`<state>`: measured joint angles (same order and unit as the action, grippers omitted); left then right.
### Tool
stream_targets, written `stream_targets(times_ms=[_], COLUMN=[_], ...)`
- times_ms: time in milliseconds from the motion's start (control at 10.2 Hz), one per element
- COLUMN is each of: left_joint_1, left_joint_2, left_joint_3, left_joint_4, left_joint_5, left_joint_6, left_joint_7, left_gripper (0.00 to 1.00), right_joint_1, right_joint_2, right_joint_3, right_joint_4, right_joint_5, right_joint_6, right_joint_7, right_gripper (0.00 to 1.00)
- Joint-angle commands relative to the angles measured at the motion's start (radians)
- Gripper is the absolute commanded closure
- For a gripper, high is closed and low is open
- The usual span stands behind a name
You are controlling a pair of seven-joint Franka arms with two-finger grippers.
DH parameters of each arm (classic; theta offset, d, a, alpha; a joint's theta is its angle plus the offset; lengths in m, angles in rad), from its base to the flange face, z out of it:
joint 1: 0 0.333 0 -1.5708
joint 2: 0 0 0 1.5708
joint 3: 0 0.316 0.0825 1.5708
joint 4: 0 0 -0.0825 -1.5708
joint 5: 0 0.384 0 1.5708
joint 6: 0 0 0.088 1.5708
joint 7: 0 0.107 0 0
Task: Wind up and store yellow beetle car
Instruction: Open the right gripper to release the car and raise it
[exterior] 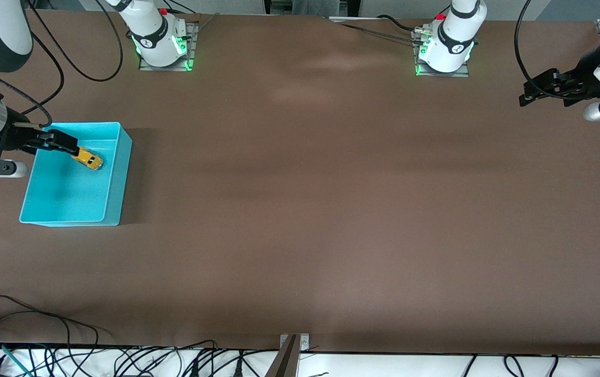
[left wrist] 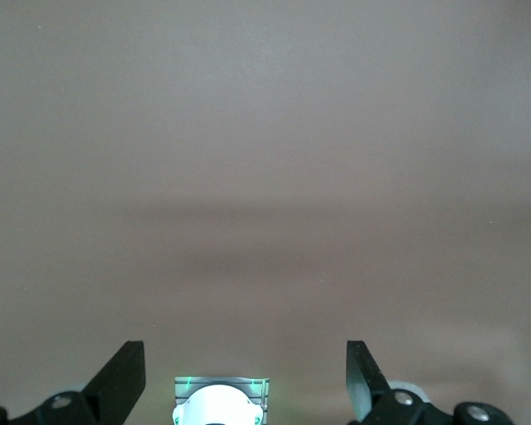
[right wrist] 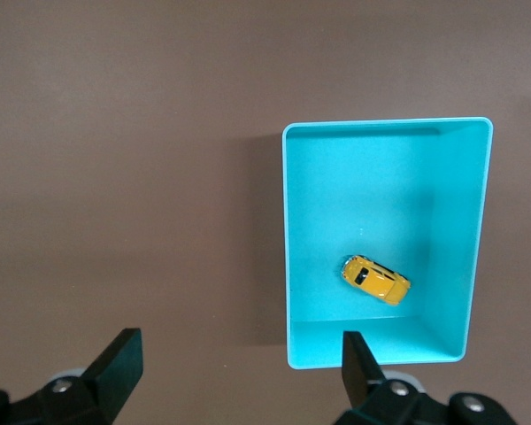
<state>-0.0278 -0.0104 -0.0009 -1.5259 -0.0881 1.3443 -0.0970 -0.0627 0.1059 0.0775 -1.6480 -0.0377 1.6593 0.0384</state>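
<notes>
Yellow beetle car (exterior: 89,158) lies inside the turquoise bin (exterior: 117,178), on its floor, toward the bin end farther from the front camera, angled across it. The bin sits on the desk (exterior: 331,209) at the right arm's end. By my reading the storing step looks complete: the car rests free, nothing gripping it.

Right gripper (right wrist: 234,376) hangs above the bin's edge, jaws wide and empty; I judge it high enough to clear the walls. The wrist view confirms the car (right wrist: 376,281) sits apart from the fingers.

Left gripper (left wrist: 246,372) waits over bare desk at the left arm's end, jaws wide, holding nothing.
</notes>
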Motion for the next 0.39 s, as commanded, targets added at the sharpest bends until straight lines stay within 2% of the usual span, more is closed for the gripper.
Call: stream_targets(times_ms=[0,294], left_joint_1=[0.006,0.006], left_joint_2=[-0.005,-0.002], left_joint_3=[-0.001,-0.001], left_joint_4=[0.006,0.006], left_joint_5=[-0.021,-0.021], left_joint_6=[-0.001,-0.001], left_joint_7=[-0.004,-0.006], left_gripper=[0.0,0.0], right_joint_1=[-0.008,-0.008], right_joint_2=[-0.043,-0.031], right_joint_3=[0.007,0.007], right_joint_4=[-0.046,-0.023], right_joint_5=[0.012,0.012], right_joint_6=[0.03,0.02], right_joint_7=[0.014,0.015], right_gripper=[0.0,0.0])
